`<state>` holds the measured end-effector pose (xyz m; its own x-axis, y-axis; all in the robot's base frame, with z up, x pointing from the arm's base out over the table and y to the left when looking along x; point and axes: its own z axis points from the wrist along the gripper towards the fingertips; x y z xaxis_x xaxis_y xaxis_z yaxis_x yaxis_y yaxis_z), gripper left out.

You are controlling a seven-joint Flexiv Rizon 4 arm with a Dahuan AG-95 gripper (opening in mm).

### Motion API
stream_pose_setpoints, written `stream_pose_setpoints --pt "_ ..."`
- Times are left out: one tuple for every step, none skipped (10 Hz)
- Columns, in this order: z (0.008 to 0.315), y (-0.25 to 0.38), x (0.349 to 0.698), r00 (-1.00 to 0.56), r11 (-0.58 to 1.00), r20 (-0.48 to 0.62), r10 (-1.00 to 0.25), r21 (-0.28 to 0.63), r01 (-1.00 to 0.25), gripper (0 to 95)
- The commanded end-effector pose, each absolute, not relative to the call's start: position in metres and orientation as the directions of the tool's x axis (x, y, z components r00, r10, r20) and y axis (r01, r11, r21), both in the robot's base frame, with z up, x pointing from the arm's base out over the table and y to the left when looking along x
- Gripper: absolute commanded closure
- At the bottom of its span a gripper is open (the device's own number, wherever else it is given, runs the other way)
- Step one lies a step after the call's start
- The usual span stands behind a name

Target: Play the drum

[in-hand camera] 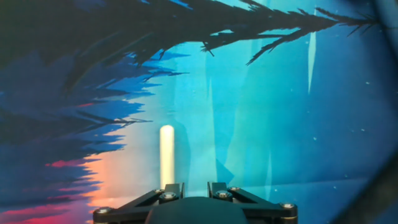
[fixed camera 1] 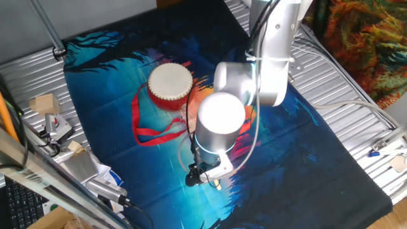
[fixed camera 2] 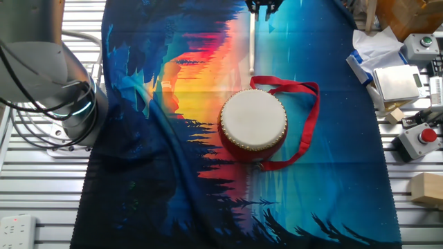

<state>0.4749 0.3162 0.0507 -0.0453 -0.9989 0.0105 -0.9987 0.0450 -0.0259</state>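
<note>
Hand view looks straight down the gripper (in-hand camera: 189, 186): its two dark fingers stand parted with a gap between them, nothing held, and the pale wooden stick (in-hand camera: 166, 155) lies on the printed cloth (in-hand camera: 261, 118) just ahead, its near end running under the left-hand finger of the picture rather than into the gap. That alignment does not show in every view. In one fixed view the silver arm (fixed camera 1: 254, 83) hides the fingers almost wholly, and only the dark hardware of the gripper (fixed camera 1: 202, 176) peeks out below the wrist, so only a short stub of the stick can be seen there. The drum (fixed camera 1: 170, 85) is missing from the hand view but plain in both fixed ones: it sits upright on the cloth behind the gripper and well apart from it, cream skin up, its red ribbon strap (fixed camera 1: 156, 135) looping over the cloth toward the gripper's side. The other fixed view shows the gripper (fixed camera 2: 264, 7) only as a dark tip at the picture's top edge, the stick (fixed camera 2: 251, 50) stretching from below it toward the drum (fixed camera 2: 253, 124), stopping near the strap (fixed camera 2: 308, 117). Around the gripper the cloth lies flat and open; clutter of wooden blocks (fixed camera 1: 44, 105) and boxes sits off the cloth on the tabletop (fixed camera 1: 356, 146) edges, well away.
</note>
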Motion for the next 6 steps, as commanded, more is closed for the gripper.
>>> stream_pose_setpoints --pt "0.047 0.316 0.473 -0.045 0.044 0.014 -0.999 -0.023 -0.999 76.0" --pt "0.044 0.315 0.468 -0.047 0.046 0.013 -0.999 -0.025 -0.999 57.0" --pt "0.038 0.313 0.462 -0.048 0.047 0.011 -0.999 -0.032 -0.998 57.0" --pt "0.033 0.312 0.460 -0.041 0.040 0.007 -0.999 -0.041 -0.998 57.0" --pt "0.029 0.311 0.458 -0.041 0.041 0.008 -0.999 -0.044 -0.998 57.0" --pt "0.025 0.311 0.458 -0.045 0.044 0.005 -0.999 -0.045 -0.998 57.0"
